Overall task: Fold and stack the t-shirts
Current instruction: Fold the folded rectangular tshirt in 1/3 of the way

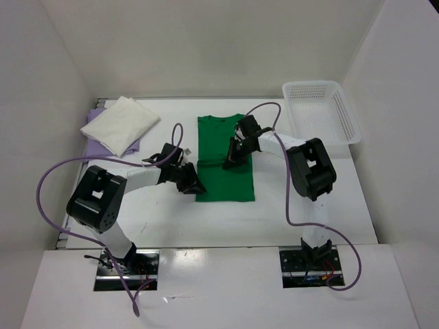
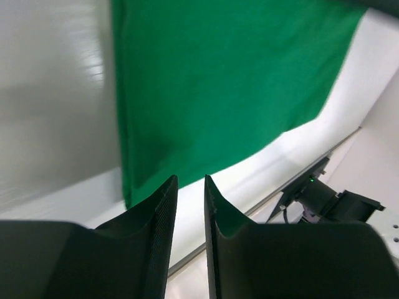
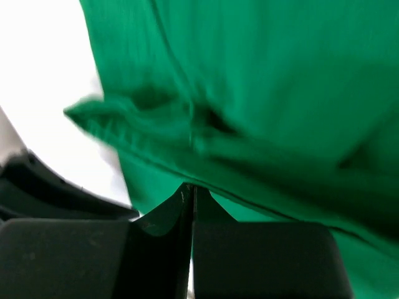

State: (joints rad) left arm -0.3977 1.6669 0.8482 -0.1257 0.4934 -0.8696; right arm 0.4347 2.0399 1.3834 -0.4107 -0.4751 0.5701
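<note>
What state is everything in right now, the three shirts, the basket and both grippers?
green t-shirt: laid flat mid-table as a long rectangle.
cream t-shirt: folded, on top of the lavender one.
lavender t-shirt: under the cream one, only edges showing.
basket: upright, far right corner.
left gripper: slightly open at the green t-shirt's edge.
right gripper: shut, tips against a green fold.

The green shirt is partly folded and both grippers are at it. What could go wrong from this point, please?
1. The right gripper is shut at a raised fold of the green t-shirt. If it pinches only one layer, lifting could pull the fold apart.
2. The left gripper stands at the shirt's left edge with a narrow gap and no cloth seen in it. Closing there may miss the edge, and the fold would go crooked.
</note>
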